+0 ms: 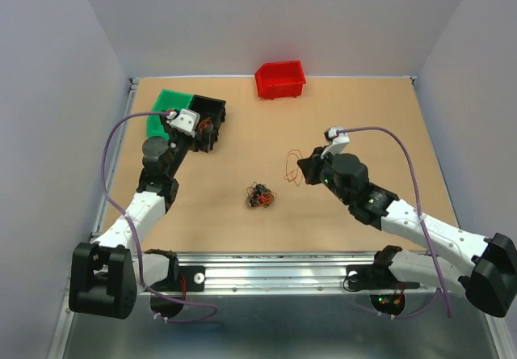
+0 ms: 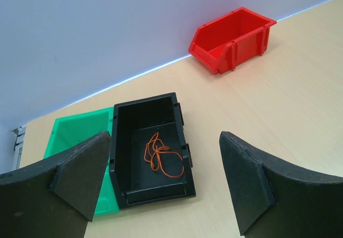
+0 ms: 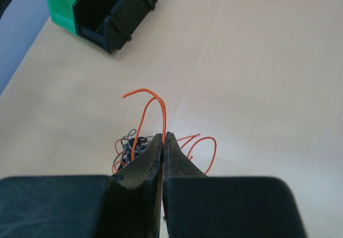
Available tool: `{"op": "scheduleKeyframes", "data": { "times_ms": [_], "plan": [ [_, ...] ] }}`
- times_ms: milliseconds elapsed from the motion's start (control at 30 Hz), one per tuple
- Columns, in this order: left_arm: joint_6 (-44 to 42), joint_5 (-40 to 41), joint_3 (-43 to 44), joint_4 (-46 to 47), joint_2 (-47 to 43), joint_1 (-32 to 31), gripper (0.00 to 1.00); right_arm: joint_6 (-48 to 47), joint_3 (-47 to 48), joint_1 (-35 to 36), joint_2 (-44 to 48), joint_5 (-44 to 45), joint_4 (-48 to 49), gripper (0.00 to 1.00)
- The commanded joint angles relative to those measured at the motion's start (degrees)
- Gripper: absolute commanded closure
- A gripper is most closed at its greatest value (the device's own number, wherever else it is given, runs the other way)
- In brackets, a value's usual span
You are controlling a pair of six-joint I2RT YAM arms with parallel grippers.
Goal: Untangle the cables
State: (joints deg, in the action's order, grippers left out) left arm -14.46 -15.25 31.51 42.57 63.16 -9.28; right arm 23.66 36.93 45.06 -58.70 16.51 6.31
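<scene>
Between the right fingers [image 3: 179, 169], pressed tightly together, an orange wire [image 3: 162, 112] is pinched near one end; it arcs up and away from the tips, and more orange loops lie just to the right of them. Just beyond and left of those tips sits the knot [image 3: 128, 147] of orange, black and dark strands, resting on the surface [image 1: 363, 116]. The held wire is free of the knot.

Beyond the left fingers [image 2: 80, 168], which stand wide apart and hold nothing, we see a black bin [image 2: 147, 103] with one orange strand [image 2: 154, 153] lying in it, a green bin [image 2: 75, 128] touching its far-left side, and a red bin [image 2: 246, 47] well off to the right.

We judge the step in hand to be carrying one freed wire to the black bin. The main risk is that the wire remains threaded through the knot: nothing pins the knot down, so a pull away could drag the whole clump along or cinch it tighter. The grip is narrow, on a thin, springy wire, so a quick tug could let it slip out between the tips. A freed end could whip back and catch the loops lying beside the tips.
</scene>
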Motion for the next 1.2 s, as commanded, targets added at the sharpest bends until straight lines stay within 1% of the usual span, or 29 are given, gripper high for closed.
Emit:
{"op": "scheduleKeyframes", "data": {
  "times_ms": [0,67,100,133,200,233,267,300,333,367,433,467,533,567,600,700,733,867,933,967,1100,1167],
  "plan": [
    [2.1,4.5,0.4,3.4,-0.7,-0.2,0.07,-3.5,6.4,0.3,-2.4,-2.4,5.6,1.00],
    [3.2,8.3,0.7,3.7,-0.6,0.4,0.07,-4.8,11.5,0.3,-4.9,-5.8,7.0,0.99],
    [4.8,10.7,0.8,4.3,-0.5,1.4,0.08,-4.9,15.1,0.3,-8.2,-6.9,7.7,0.99],
    [5.6,11.6,0.7,4.5,-0.5,1.4,0.08,-5.5,16.8,0.2,-10.0,-8.2,8.5,0.99],
    [7.8,12.7,0.8,5.3,-0.8,3.8,0.08,-5.7,20.3,0.3,-14.2,-11.8,12.0,0.99],
    [10.0,12.9,0.8,5.5,-0.9,4.8,0.08,-5.8,22.0,0.3,-18.7,-12.7,12.5,0.99],
    [10.9,13.0,0.7,5.7,-1.0,5.9,0.08,-5.9,27.0,0.3,-21.0,-13.3,12.6,0.99],
    [11.8,13.4,0.8,5.9,-1.2,7.5,0.08,-5.9,29.3,0.3,-23.3,-14.2,12.6,0.99],
    [12.5,13.4,0.8,5.9,-1.2,8.2,0.09,-5.8,32.0,0.3,-25.9,-14.4,12.4,0.99],
    [13.2,13.6,0.9,5.9,-1.2,8.7,0.09,-5.7,36.8,0.3,-30.5,-14.7,12.4,0.99],
    [13.5,14.8,1.1,5.8,-1.2,8.8,0.09,-5.7,41.7,0.3,-35.4,-15.4,12.9,0.99],
    [13.8,14.7,1.0,5.8,-1.5,8.8,0.10,-5.6,46.8,0.3,-40.2,-15.5,12.7,0.99],
    [14.0,17.1,0.9,5.9,-1.6,8.8,0.10,-5.8,51.5,0.3,-44.7,-15.7,12.5,0.99],
    [14.3,17.4,0.8,6.0,-2.0,8.8,0.10,-5.7,56.6,0.3,-49.4,-15.9,12.2,0.99],
    [14.3,17.7,0.7,6.3,-2.1,10.1,0.10,-5.6,58.9,0.3,-51.4,-16.2,12.2,0.99],
    [14.3,17.9,0.6,6.5,-2.2,10.4,0.11,-5.4,66.2,0.3,-58.1,-16.2,11.9,0.99],
    [14.2,18.1,0.6,6.5,-2.1,10.5,0.11,-5.2,70.7,0.3,-62.1,-17.7,11.8,0.99],
    [14.2,18.2,1.1,6.3,-1.0,10.7,0.12,-4.9,79.8,0.3,-70.9,-16.8,12.1,0.99],
    [14.3,18.1,1.5,5.8,-0.3,10.7,0.12,-5.0,82.2,0.2,-73.6,-14.4,12.7,0.99],
    [14.3,17.6,1.9,5.6,-0.1,10.7,0.12,-4.9,85.0,0.3,-76.4,-13.7,12.9,0.99],
    [14.3,17.3,2.3,5.2,1.3,10.8,0.12,-6.2,90.1,0.3,-81.5,-9.4,13.5,1.00],
    [14.0,17.1,2.8,5.0,1.7,10.8,0.12,-6.7,90.6,0.3,-82.7,-8.6,14.4,0.99]
  ]
}}
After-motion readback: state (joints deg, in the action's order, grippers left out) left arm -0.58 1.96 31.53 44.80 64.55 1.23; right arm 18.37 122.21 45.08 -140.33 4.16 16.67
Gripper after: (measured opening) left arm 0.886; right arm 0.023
